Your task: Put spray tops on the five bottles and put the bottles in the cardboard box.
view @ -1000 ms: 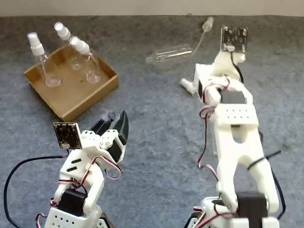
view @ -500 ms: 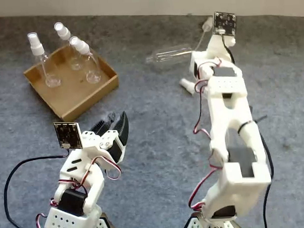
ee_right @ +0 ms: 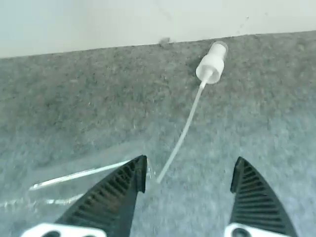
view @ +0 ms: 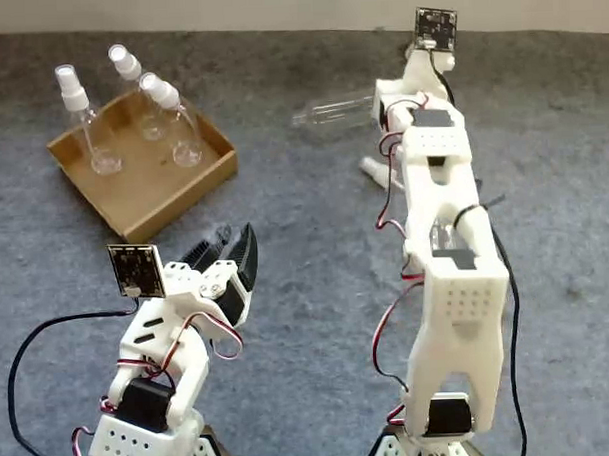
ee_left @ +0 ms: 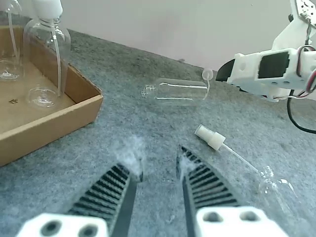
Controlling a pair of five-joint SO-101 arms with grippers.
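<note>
The cardboard box (view: 188,197) at the far left holds three upright clear bottles (view: 171,118) with white spray tops. A fourth clear bottle (view: 330,110) lies on its side at the back; its glassy wall (ee_right: 74,177) shows just by one finger of my right gripper (ee_right: 191,160). That gripper is open over the thin tube of a loose spray top (ee_right: 212,66). A second loose spray top (ee_left: 210,137) lies beside the right arm (view: 433,173), its tube leading to a fifth bottle (ee_left: 274,187) on the carpet. My left gripper (ee_left: 159,162) is open and holds nothing, near the front.
Everything lies on grey carpet (view: 305,248). A pale wall (ee_right: 98,19) runs close behind the far spray top. The box's near corner (ee_left: 91,106) is just beyond my left gripper (view: 235,232). Open carpet lies between the two arms.
The right arm has stretched out away from its base, and its wrist has moved toward the far spray top and the lying bottle. The left arm has not moved.
</note>
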